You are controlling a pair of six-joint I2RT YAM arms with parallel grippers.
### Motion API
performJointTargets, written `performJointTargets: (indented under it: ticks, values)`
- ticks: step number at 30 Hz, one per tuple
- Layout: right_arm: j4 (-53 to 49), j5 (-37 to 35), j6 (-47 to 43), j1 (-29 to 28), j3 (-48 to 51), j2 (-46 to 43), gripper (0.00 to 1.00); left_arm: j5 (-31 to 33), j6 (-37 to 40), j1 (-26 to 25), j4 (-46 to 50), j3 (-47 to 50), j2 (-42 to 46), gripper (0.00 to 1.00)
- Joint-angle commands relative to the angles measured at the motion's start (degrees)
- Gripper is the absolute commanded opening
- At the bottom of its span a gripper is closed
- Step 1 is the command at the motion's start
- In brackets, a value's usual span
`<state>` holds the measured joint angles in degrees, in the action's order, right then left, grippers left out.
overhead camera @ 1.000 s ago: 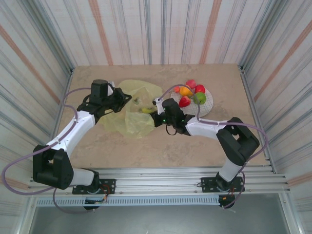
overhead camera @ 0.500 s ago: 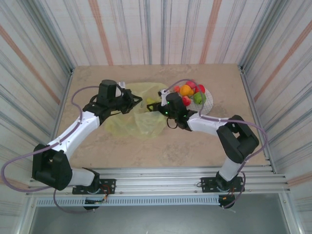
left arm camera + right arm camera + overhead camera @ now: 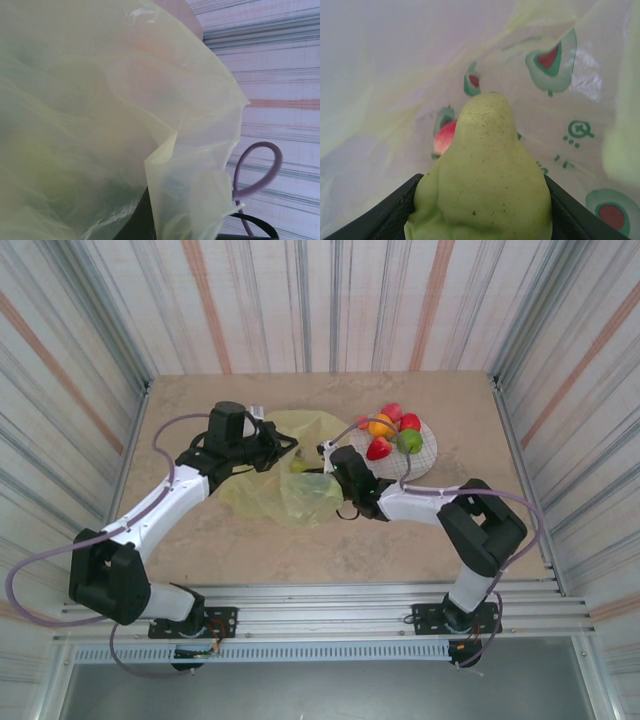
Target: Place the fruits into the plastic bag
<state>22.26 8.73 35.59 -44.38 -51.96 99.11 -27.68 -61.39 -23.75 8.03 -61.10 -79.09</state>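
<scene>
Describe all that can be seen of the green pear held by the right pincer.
The pear is pale green with fine brown speckles, like a plastic toy. Its narrow top points away from the wrist camera. The right pincer grips its wide base between black fingers. The printed film of the yellow plastic bag lies behind it, with a red fruit beyond.

Shells: left arm (image 3: pixel 150 508), right arm (image 3: pixel 420 502) are clad white.
Joints: finished black.
Cables (image 3: pixel 261 145): purple.
Right end effector (image 3: pixel 480 200): black.
</scene>
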Motion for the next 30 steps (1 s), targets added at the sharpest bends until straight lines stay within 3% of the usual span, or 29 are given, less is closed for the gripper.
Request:
performJointTargets:
  ticks: [1,9,14,19,30]
  values:
    - [0.82,-0.95,5.19,-0.51,-4.06,2.44,0.58,-1.09,-0.26,-0.16,-1.27,0.3,-0.02,0.0]
    - [1.02,-5.01,17.04,-1.61,-10.03,9.08,0.65,-1.25,-0.4,-0.16,-1.78,1.04,0.08,0.0]
    - [1.47,-2.98,19.25,-1.85,-14.32,12.47,0.73,-1.32,-0.25,-0.17,-1.73,1.13,0.03,0.0]
    - [1.3,-0.48,19.08,-1.25,-14.9,12.7,0.82,-1.22,-0.11,0.09,-1.79,1.49,0.16,0.0]
    - [-6.71,-1.87,8.86,-0.45,-7.6,3.09,0.81,-1.4,1.38,3.95,-0.88,2.5,1.52,0.0]
